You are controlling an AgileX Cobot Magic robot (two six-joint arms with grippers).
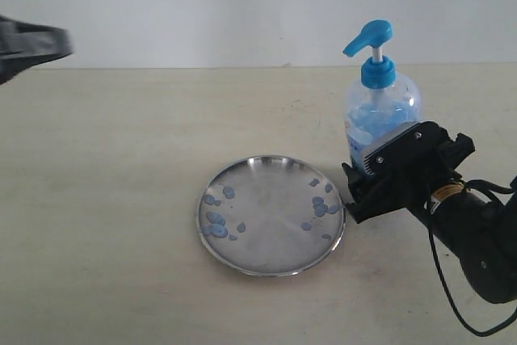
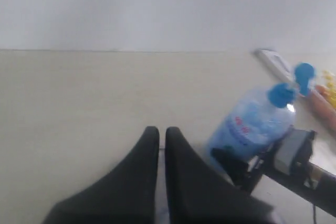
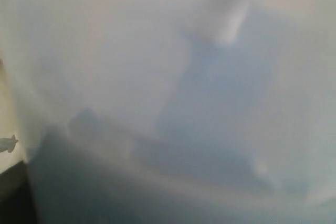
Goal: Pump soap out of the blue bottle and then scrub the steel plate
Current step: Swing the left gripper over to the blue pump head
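Note:
The steel plate [image 1: 266, 224] lies flat at the table's centre, with soap blobs [image 1: 216, 222] on its left and right parts. To its right the blue bottle [image 1: 386, 111] stands upright, pump head [image 1: 369, 38] pointing left. My right gripper [image 1: 359, 191] is clamped round the bottle's lower body. The bottle's pale wall [image 3: 168, 98] fills the right wrist view and hides the jaws. My left gripper [image 1: 40, 44] hovers high at the far left, away from both. Its fingers [image 2: 149, 145] are shut with nothing between them. The bottle [image 2: 252, 124] shows tilted in that view.
The right arm's black cable [image 1: 452, 296] loops over the table at the front right. A white flat object [image 2: 273, 61] and orange and yellow items [image 2: 325, 103] lie beyond the bottle in the left wrist view. A pale wall stands behind the table.

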